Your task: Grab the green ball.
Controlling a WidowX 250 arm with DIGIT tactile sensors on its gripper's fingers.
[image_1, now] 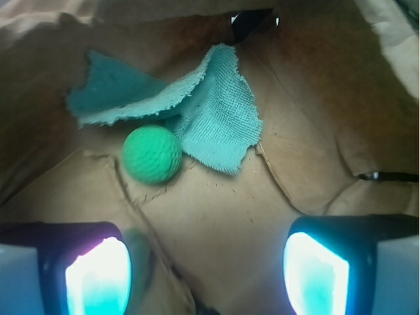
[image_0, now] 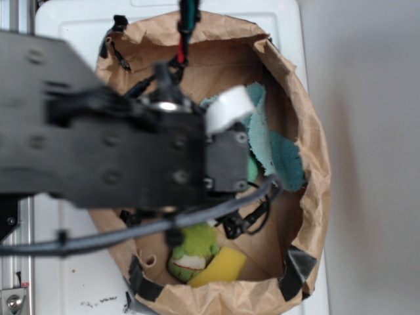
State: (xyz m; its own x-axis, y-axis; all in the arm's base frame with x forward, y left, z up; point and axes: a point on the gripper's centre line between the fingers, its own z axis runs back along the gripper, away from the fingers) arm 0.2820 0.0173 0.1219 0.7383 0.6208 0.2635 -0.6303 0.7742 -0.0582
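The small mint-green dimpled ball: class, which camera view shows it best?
The wrist view. The small mint-green dimpled ball lies in full sight beside the frayed teal cloth, ahead of the open gripper. In the exterior view the arm hides nearly all of it.

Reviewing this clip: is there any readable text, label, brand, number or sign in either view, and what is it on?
None can be read in either view.
The crumpled brown paper bag, frayed teal cloth, dimpled mint-green ball, yellow-green plush creature and yellow sponge block show no print.
The open gripper shows no marking.
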